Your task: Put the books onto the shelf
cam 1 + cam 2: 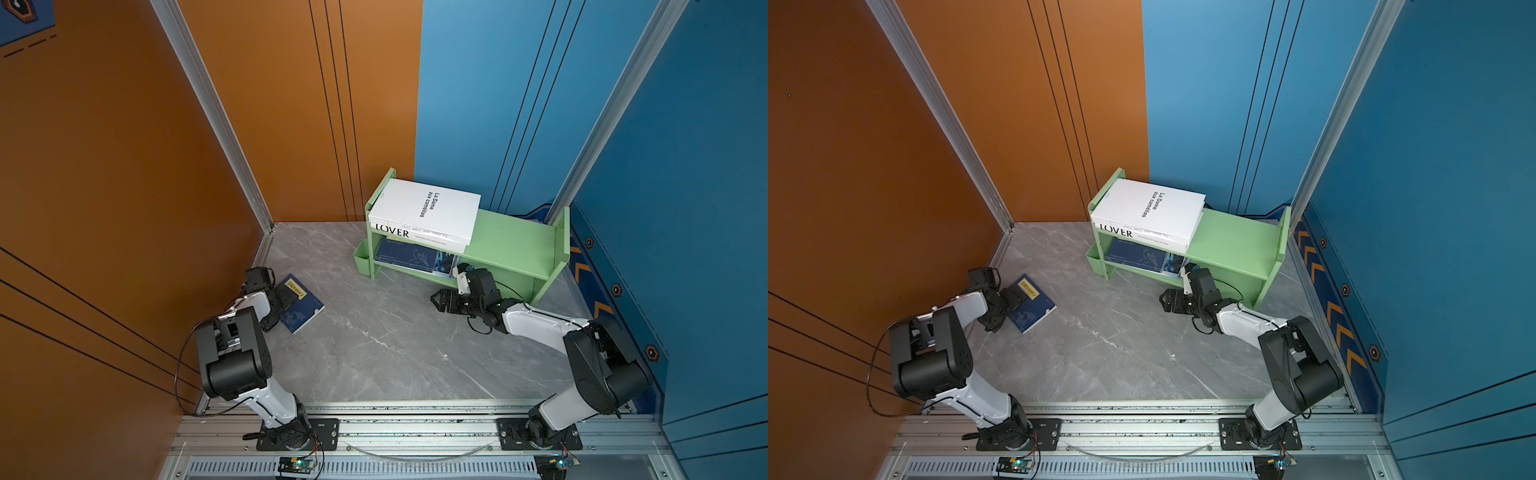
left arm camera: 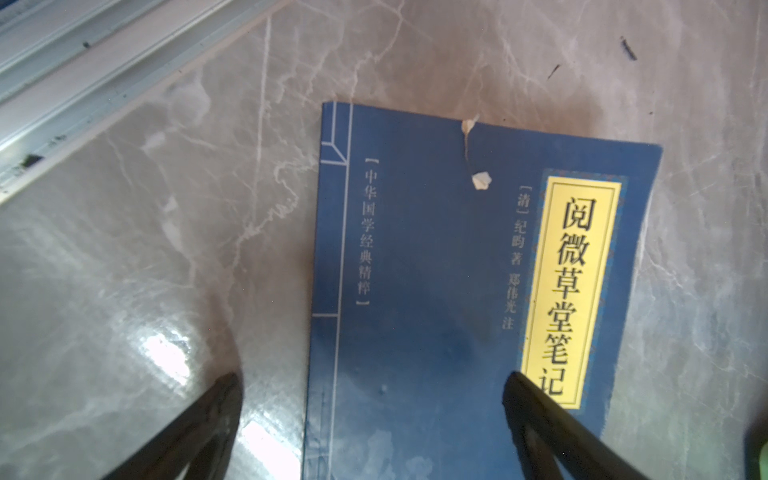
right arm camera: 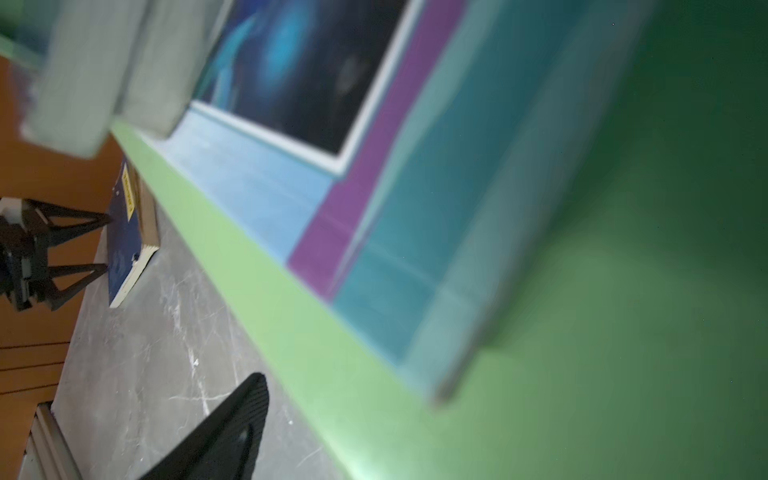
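books are mostly on the shelf [image 1: 513, 249] already. two white books [image 1: 424, 208] lie stacked flat on its upper board. a magazine [image 1: 445, 262] and a second navy book [image 1: 405, 254] lie on the lower board, beside or overlapping each other; i cannot tell which. one navy book [image 1: 306, 311] is not yet shelved. it lies flat on the table [image 1: 395, 345] near the left wall, well apart from the shelf, which stands to the back and right of it.

the left pincer [image 1: 291, 297] hangs directly over that book, jaws spread wide and holding nothing. in the left wrist view one finger [image 2: 216, 407] is over bare table just outside the spine edge. the other is over the cover beside the yellow label [image 2: 573, 282]. so the line between the fingers crosses the book's short way, and its long axis runs straight ahead of the pincer. whether the tips touch the cover i cannot tell.

the right pincer [image 1: 440, 301] sits at the front of the lower board, just beside the magazine. its one visible finger [image 3: 232, 424] stands far off to the side with nothing against it, so it reads as open and empty.

the left arm is by far the nearer, so the pick is likely its job. the spine edge probably has to come between the fingers before they close.
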Controlling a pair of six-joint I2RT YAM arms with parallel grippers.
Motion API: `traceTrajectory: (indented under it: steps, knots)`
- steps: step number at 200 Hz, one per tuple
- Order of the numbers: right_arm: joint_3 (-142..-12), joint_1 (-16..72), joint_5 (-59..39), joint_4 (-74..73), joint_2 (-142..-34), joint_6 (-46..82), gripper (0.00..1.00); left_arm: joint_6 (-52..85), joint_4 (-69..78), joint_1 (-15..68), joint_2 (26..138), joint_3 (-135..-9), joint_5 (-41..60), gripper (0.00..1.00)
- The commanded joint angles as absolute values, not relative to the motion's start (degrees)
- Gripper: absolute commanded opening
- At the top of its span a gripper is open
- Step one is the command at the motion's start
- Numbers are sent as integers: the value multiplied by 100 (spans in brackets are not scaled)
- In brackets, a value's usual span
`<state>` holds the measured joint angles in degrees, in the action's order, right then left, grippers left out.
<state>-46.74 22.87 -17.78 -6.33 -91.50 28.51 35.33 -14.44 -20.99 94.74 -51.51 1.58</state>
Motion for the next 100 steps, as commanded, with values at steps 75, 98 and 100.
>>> traceTrajectory:
  steps: [75,98,100]
  knots:
    - [-4848,3010,-1078,-490,-8842,2606,98,3344,-2011,-2317,10475,-6081,-90,99]
    - [-4621,3435,-575,-531,-8402,2822,100,3125,-2294,-2245,10952,-6647,114,98]
    - [-4607,3465,-524,-528,-8367,2839,100,3110,-2318,-2235,10978,-6698,136,97]
